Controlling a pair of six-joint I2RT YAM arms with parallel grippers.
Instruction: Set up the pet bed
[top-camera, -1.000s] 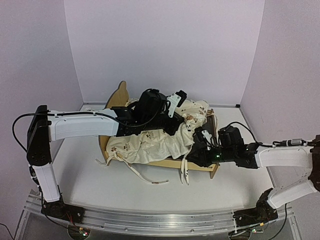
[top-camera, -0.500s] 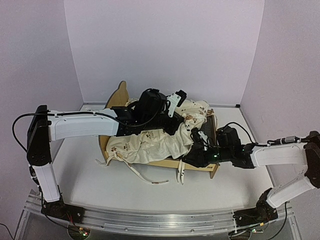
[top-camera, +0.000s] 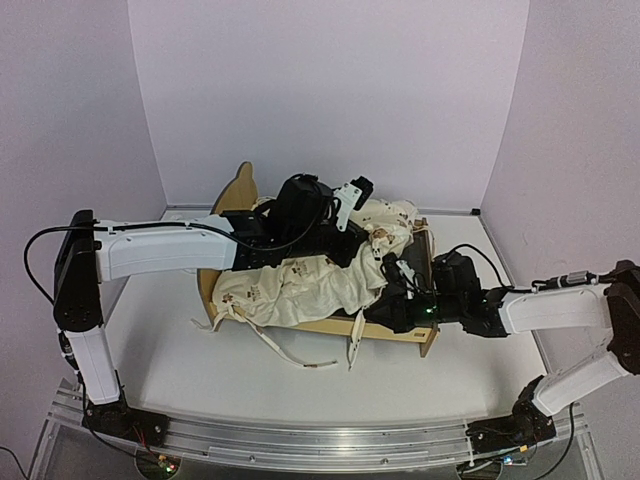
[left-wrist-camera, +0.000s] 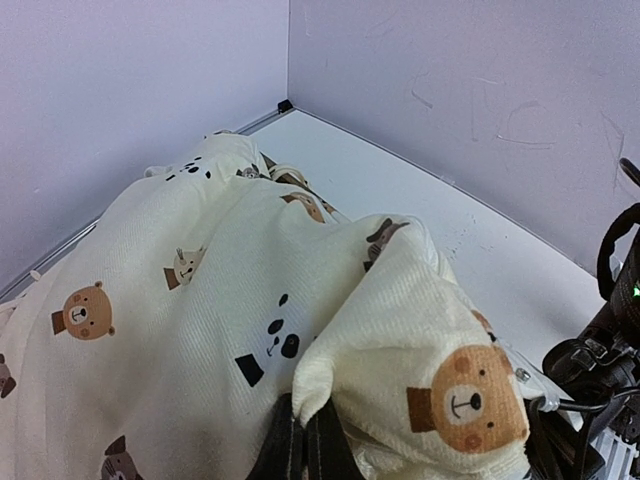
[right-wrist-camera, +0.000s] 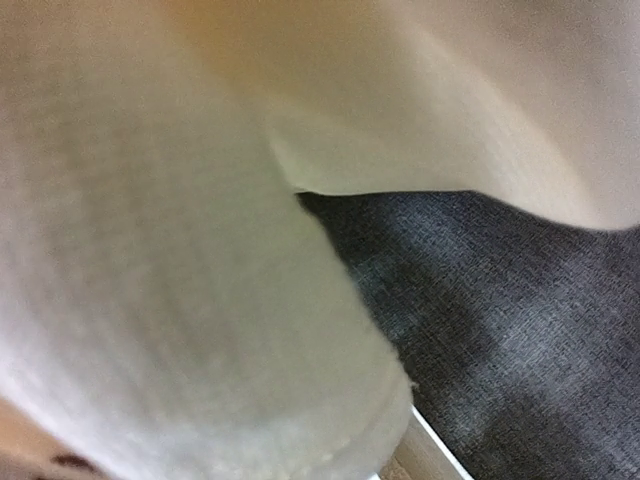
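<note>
**A:** Where is the bed (top-camera: 240, 190)?

**B:** In the middle of the table (top-camera: 150, 330), between the two arms, with its eared end at the back left. Most of it is hidden under the cover (top-camera: 290, 285), which lies in a crumpled heap across the frame rather than spread flat.

**A:** Why does the left arm reach right over it?

**B:** To get at the far side of the cloth. The left claw (left-wrist-camera: 303, 440) is pinched tight on a fold of cover. Its wrist view shows fabric bunching up out of the closed fingers, with a bear print drooping beside them. I judge it holds that fold up so the rest can be drawn along the frame.

**A:** And the right claw (top-camera: 388, 290)?

**B:** It is pushed in low at the bed's right end, at the cover's edge, and it is closed. Its own camera shows no fingers, only cloth pressed close to the lens and grey felt (right-wrist-camera: 500, 330) beneath. So I cannot tell whether any cloth is caught in it.

**A:** Why go in so low?

**B:** The hem there sags down toward the felt. Coming in low looks like the only way to reach it, I'd say.

**A:** What about the ties (top-camera: 352, 345)?

**B:** They dangle loose over the near rail toward the table. If the cloth is dragged, they could catch on the frame.

**A:** How far along is the task?

**B:** About midway, by my guess. The cover is on the bed but not yet smoothed out.
</note>
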